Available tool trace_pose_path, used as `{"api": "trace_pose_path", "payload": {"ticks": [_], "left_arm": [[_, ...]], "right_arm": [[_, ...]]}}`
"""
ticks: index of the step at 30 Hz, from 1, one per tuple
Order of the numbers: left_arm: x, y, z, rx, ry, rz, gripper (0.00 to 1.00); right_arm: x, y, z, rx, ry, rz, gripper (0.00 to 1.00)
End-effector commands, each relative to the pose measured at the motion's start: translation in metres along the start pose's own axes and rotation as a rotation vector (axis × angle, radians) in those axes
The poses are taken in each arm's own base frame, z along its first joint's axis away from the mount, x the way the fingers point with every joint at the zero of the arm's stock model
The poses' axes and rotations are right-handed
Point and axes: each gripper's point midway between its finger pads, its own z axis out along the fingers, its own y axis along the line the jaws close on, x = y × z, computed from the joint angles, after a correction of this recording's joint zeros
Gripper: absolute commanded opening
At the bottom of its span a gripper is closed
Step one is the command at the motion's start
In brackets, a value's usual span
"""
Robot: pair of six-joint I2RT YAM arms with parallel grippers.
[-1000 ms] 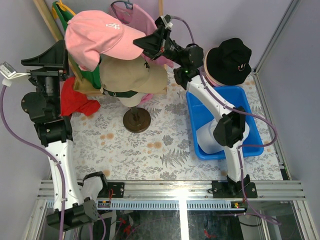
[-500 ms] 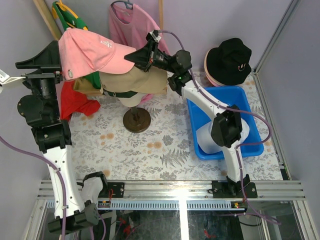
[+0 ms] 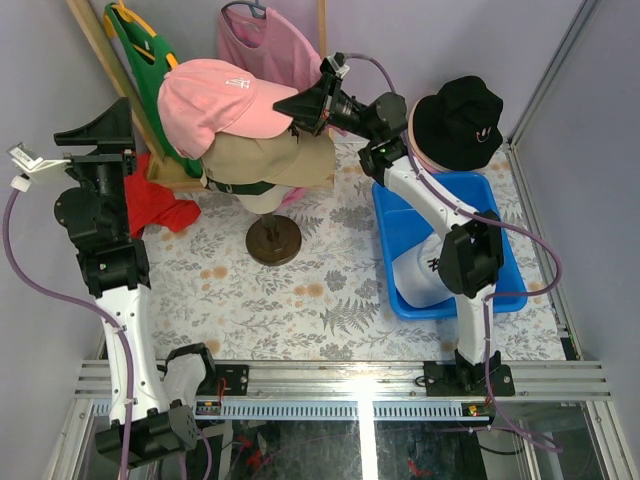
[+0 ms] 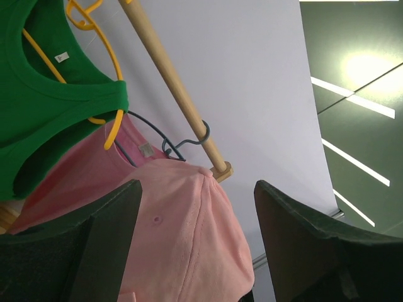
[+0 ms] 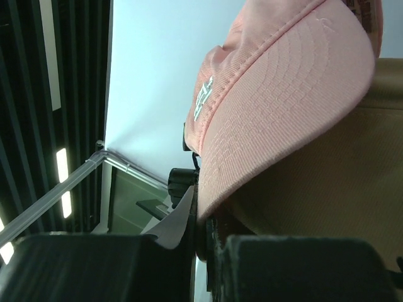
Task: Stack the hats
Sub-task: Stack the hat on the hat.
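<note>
1. Step in hand, as judged: the pink cap (image 3: 215, 100) is being set on top of the tan cap (image 3: 270, 158), which sits on the stand (image 3: 273, 243) at the back of the bench (image 3: 330, 290).
2. The R claw (image 3: 305, 103) is pinched shut on the pink cap's brim. In the wrist view the brim is seen clamped between the fingers.
3. The L claw (image 4: 196, 189) is held wide w/ nothing in it. It is aimed at the pink cap's crown from the left, apart from it.
4. The pink cap's crown lies over the tan cap's left side, brim pointing right. Whether the two are touching can't be told from above; prob. not seated yet.
5. Other hats: the black hat (image 3: 460, 115) at back right and the white cap (image 3: 425, 268) in the blue bin (image 3: 505, 235). Neither is touched.
6. Next move, as judged: the crown is to be lowered & squared over the tan cap, brims lined up, before the brim is let go. The L claw could be used to tug the back edge down.
</note>
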Motion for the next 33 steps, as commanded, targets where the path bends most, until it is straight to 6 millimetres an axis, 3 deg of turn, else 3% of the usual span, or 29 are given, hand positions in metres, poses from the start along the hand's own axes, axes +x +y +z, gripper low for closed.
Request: {"api": "trace_pose_path", "payload": {"ticks": [1, 16, 33], "left_arm": [[-0.007, -0.018, -0.001, 0.089, -0.030, -0.009, 0.71], [0.004, -0.011, 0.014, 0.047, 0.014, 0.041, 0.70], [0.060, -0.013, 0.030, -0.036, 0.132, 0.164, 0.70]], "right_arm": [[0.010, 0.046, -0.009, -0.056, 0.024, -0.091, 0.00], [0.002, 0.056, -0.042, -0.090, -0.004, -0.067, 0.00], [0.017, 0.049, -0.075, -0.139, -0.009, 0.011, 0.00]]}}
